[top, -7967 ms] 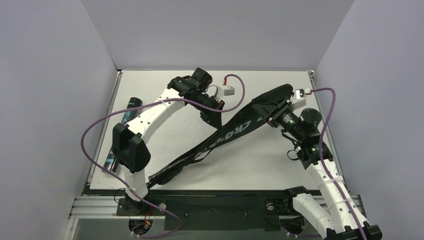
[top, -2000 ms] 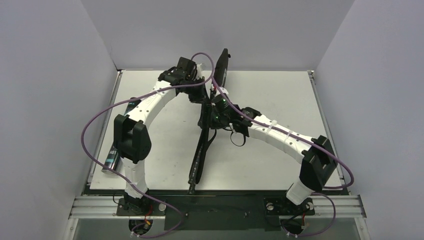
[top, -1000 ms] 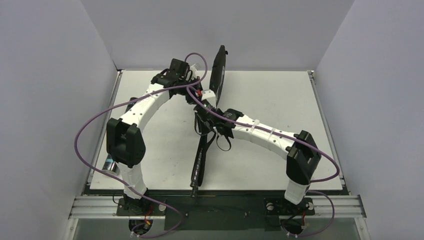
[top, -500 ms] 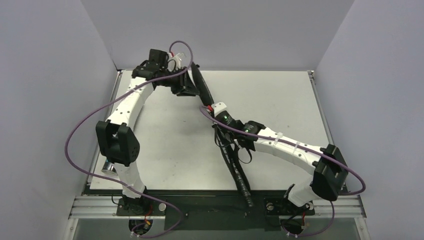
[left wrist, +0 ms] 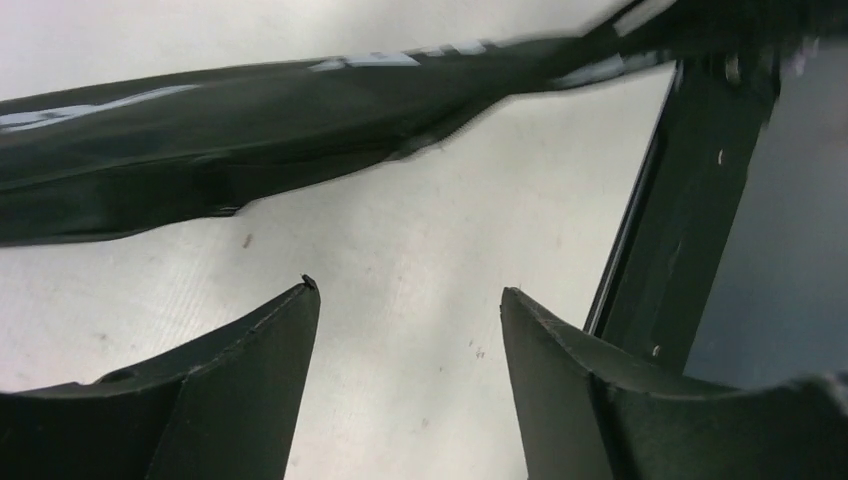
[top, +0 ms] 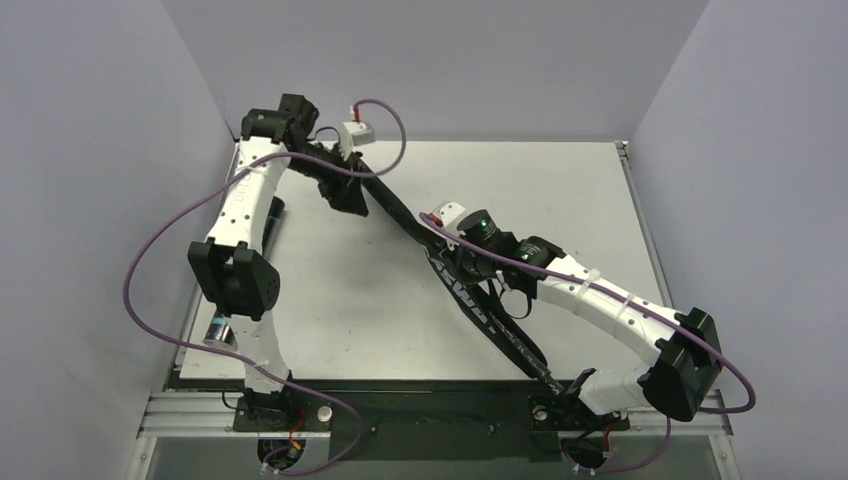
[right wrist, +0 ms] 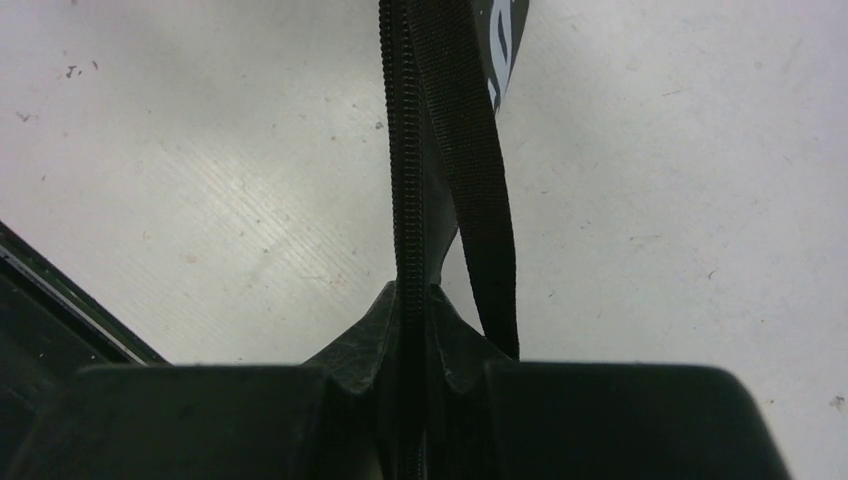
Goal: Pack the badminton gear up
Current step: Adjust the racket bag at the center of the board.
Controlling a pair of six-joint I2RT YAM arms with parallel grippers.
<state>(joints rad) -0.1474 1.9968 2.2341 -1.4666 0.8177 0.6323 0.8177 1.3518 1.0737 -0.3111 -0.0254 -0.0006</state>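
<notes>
My left end effector (left wrist: 405,300) gapes empty; the right end effector (right wrist: 408,305) alone pinches the zip of the racket bag (top: 468,300), which I suspect could slip free.

Your white table (top: 580,180) sits between pale lilac walls (top: 450,60); a black rail (top: 430,408) lines the table's near edge.

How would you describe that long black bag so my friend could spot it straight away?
Look at the white table: a long black strip runs diagonally across it, from the far left down to the near edge. That is the bag, pinched midway by the right claw. Unlike the tube at the left edge, it has a zipper and white lettering.
</notes>
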